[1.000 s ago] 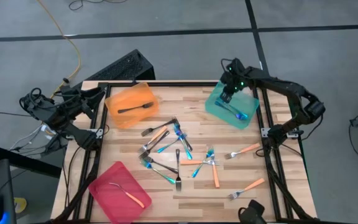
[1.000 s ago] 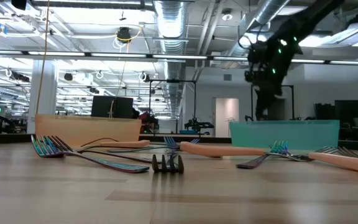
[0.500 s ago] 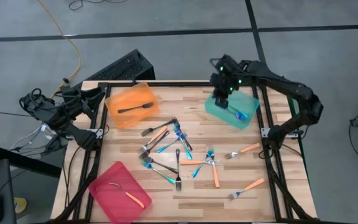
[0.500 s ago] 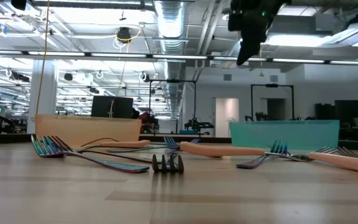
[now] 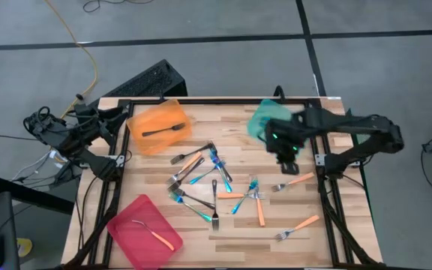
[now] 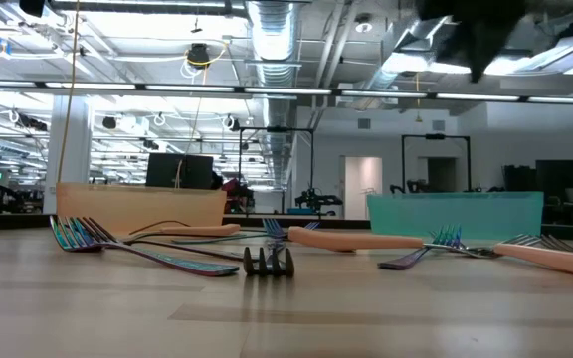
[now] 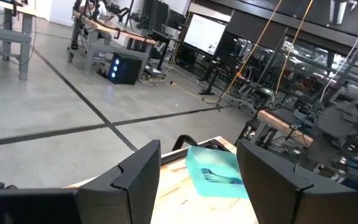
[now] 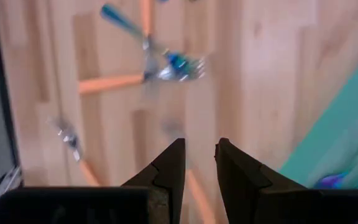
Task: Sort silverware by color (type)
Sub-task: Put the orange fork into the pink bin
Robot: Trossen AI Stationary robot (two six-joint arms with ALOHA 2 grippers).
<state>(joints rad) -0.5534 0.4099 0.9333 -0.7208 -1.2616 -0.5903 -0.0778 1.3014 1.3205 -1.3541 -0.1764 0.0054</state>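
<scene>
Right gripper (image 5: 286, 155) moved off teal tray (image 5: 261, 121), forks (image 5: 214, 184) orange, blue, dark

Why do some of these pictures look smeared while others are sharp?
In the right wrist view the forks and wood are streaked with motion blur. In the high view only the right gripper looks smeared. In the low view the near fork tines are sharp and the ceiling lights glare.
</scene>
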